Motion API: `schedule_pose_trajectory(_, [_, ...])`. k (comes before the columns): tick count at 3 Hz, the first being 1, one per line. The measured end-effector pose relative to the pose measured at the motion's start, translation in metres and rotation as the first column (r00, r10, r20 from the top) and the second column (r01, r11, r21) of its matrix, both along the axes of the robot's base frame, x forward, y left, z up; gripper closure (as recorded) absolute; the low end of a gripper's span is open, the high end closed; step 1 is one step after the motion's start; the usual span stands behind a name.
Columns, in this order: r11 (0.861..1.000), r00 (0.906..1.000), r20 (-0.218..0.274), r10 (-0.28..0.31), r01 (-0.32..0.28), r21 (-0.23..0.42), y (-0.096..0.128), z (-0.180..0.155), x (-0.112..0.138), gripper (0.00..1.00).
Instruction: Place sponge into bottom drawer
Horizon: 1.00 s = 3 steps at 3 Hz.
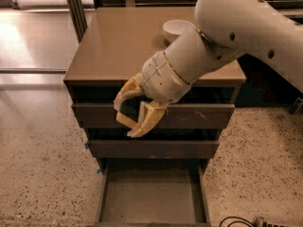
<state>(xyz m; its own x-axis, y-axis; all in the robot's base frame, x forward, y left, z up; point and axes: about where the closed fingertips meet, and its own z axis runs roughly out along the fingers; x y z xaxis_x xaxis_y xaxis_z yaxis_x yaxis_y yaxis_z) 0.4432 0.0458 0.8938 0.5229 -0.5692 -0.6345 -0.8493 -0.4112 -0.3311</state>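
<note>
My gripper [127, 121] hangs in front of the cabinet's upper drawer fronts, above the open bottom drawer [151, 197]. Its tan fingers [147, 121] are shut on the sponge [128, 110], whose dark green side and a strip of yellow foam show between them. The bottom drawer is pulled out at the foot of the cabinet, and its flat grey floor is bare. The gripper is well above the drawer and a little left of its middle.
A white bowl [177, 30] stands on the brown cabinet top [118, 41], partly behind my arm [227, 27]. Two closed dark-brown drawer fronts [199, 115] sit above the open drawer. Speckled floor [42, 174] lies on both sides, with a cable [236, 220] at the bottom right.
</note>
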Motion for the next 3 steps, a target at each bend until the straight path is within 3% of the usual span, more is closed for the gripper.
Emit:
schedule_pose_trajectory(1, [0.996, 0.9949, -0.06, -0.081, 0.079, -0.046, -0.014, -0.049, -0.037, 1.0])
schedule_pose_trajectory(2, [0.982, 0.982, -0.122, -0.144, 0.127, -0.137, -0.032, -0.138, -0.057, 1.0])
schedule_pose_trajectory(3, [0.979, 0.978, -0.156, -0.138, 0.11, -0.173, -0.036, -0.163, -0.078, 1.0])
